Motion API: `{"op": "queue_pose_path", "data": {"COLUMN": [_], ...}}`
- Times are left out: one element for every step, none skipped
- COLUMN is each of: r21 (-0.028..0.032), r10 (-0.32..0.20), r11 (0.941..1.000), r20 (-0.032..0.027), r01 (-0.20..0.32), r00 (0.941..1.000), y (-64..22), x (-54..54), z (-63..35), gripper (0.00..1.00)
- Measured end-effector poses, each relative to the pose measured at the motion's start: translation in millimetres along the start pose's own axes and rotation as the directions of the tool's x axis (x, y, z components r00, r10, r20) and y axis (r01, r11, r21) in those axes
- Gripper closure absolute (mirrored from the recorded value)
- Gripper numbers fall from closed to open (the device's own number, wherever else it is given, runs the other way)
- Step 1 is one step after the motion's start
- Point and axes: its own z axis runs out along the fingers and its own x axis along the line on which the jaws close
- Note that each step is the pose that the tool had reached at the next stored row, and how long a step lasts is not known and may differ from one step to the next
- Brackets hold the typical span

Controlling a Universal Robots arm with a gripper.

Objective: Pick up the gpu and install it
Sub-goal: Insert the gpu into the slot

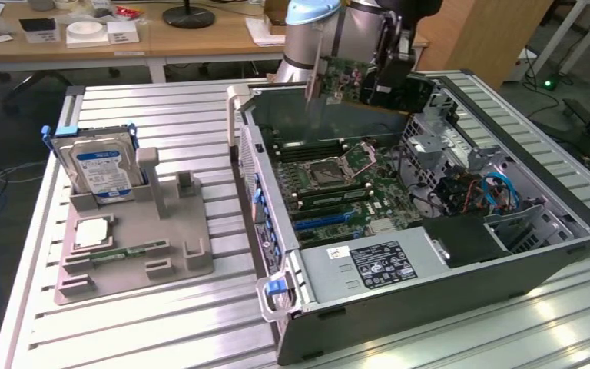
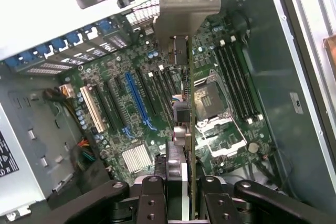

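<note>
The gripper (image 1: pixel 380 77) is closed partway on the gpu (image 1: pixel 349 78), its two fingers (image 2: pixel 151 201) pressing on the card's opposite faces, so the card is plainly held. The gpu hangs on edge in the air above the open computer case (image 1: pixel 541 261), over the end of the case nearest the table's far edge and clear of the parts inside. From the wrist view the card is seen edge-on, with its metal bracket at the end away from the fingers. Behind it lies the motherboard (image 2: pixel 131 129), and the card runs between the long blue slot (image 2: pixel 135 98) and the CPU socket (image 2: pixel 210 100).

The case lies on its side with the open face up, on the part of the slatted metal table (image 1: pixel 141 115) towards the exterior view's right. Its power supply (image 1: pixel 377 265) sits at the end nearest the table's near edge.

Towards the exterior view's left, beside the case, a grey fixture tray (image 1: pixel 162 246) rests on the table. It carries a hard drive (image 1: pixel 101 169) standing upright (blue and white label facing the camera) and a narrow green memory stick (image 1: pixel 131 251) lying flat near the tray's near edge.
</note>
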Motion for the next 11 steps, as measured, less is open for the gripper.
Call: {"op": "queue_pose_path", "data": {"r21": [-0.0001,-0.0003,-0.0004,-0.0006,-0.0007,-0.0009,-0.0010,-0.0011,-0.0013,-0.0014,-0.0016], "r10": [-0.012,-0.024,-0.035,-0.047,-0.060,-0.072,-0.083,-0.095,-0.107,-0.119,-0.130], "r11": [0.9999,0.9997,0.9994,0.9989,0.9982,0.9974,0.9965,0.9955,0.9943,0.9930,0.9915], "r20": [0.0002,0.0004,0.0005,0.0008,0.0010,0.0012,0.0014,0.0016,0.0018,0.0020,0.0022], "r01": [0.012,0.024,0.035,0.047,0.060,0.072,0.083,0.095,0.107,0.119,0.130], "r00": [0.9999,0.9997,0.9994,0.9989,0.9982,0.9974,0.9965,0.9955,0.9943,0.9930,0.9915], "y": [0.0,0.0,0.0,0.0,-0.1,-0.1,-0.1,-0.1,-0.1,-0.1,-0.1], "x": [0.0,0.0,0.1,0.1,0.1,0.2,0.2,0.2,0.3,0.3,0.3], "z": [0.0,0.0,0.0,0.0,0.0,0.1,0.1,0.1,0.1,0.1,0.1], "gripper": [0.72,0.72,0.72,0.72,0.72,0.72,0.72,0.72,0.72,0.72,0.72]}}
